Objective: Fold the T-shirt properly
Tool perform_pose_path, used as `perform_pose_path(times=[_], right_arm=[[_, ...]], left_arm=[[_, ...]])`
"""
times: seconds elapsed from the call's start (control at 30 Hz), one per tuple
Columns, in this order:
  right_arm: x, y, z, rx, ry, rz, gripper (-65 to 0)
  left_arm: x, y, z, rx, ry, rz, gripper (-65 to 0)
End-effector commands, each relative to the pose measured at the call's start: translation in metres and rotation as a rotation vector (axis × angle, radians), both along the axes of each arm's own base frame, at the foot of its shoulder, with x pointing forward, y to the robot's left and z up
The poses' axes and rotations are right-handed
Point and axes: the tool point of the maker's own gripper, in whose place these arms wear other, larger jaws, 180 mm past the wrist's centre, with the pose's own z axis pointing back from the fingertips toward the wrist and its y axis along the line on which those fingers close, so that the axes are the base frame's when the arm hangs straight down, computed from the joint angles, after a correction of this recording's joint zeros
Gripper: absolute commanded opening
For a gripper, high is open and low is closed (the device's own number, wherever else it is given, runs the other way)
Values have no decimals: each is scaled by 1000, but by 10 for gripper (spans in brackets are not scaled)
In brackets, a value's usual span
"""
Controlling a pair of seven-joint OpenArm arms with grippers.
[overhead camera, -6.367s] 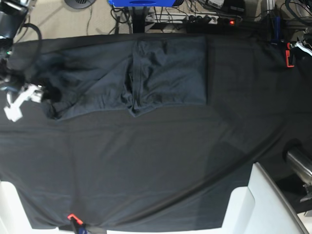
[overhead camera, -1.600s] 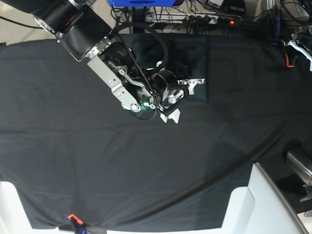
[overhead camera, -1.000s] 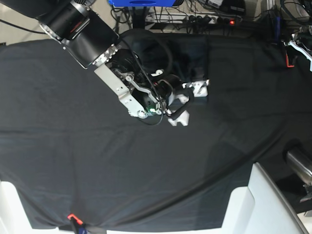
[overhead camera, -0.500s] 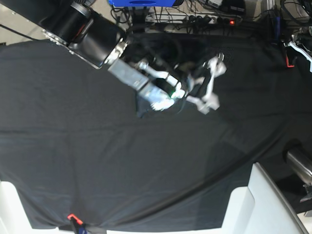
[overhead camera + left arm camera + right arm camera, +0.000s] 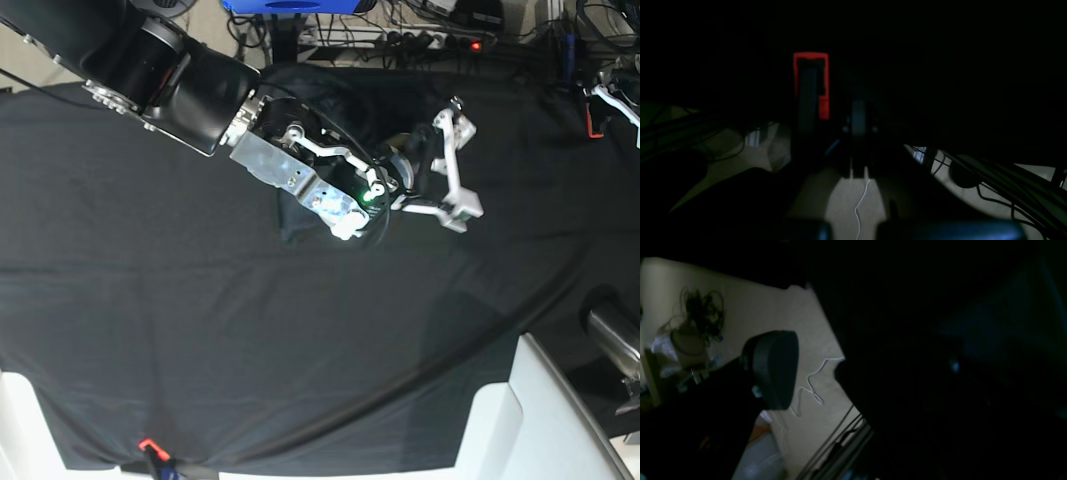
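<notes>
Right arm reaches in from the far left over the bench cloth (image 5: 200, 340), its pincer (image 5: 460, 165) w/ white fingers (image 5: 442, 128) spread wide & nothing between them, hanging over bare cloth just right of the T-shirt (image 5: 300, 215). T-shirt sits folded at the far-centre of the bench, mostly hidden under that arm, only its far part & a dark corner at its near-left edge showing. Left pincer (image 5: 612, 98) is parked at the far right corner by a red clamp (image 5: 811, 85), jaws closed, holding nothing; both wrist views too dark for more.
</notes>
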Motion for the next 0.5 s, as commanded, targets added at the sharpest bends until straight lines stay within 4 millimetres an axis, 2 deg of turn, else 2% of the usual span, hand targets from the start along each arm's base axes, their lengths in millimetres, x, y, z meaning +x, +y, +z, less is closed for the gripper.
perform_pose_path(times=[0.0,0.13,0.23,0.3,0.37,0.47], right_arm=[[4,15,22,68,-30,14,-141],[9,18,52,116,-98,49,-147],[22,5,80,129,-151,45,-152],[37,-15,85,124,-92,-107,-198],[51,-43,79,115,8,-308,-335],[54,-77,56,80,78,-439,-566]], left_arm=[[7,9,12,27,-29,-13,-650],[7,9,12,27,-29,-13,-650],[7,9,13,28,-29,-14,-650],[7,10,13,30,-30,-11,-650],[5,12,12,42,-17,-13,-650],[-4,18,7,97,50,-36,-650]])
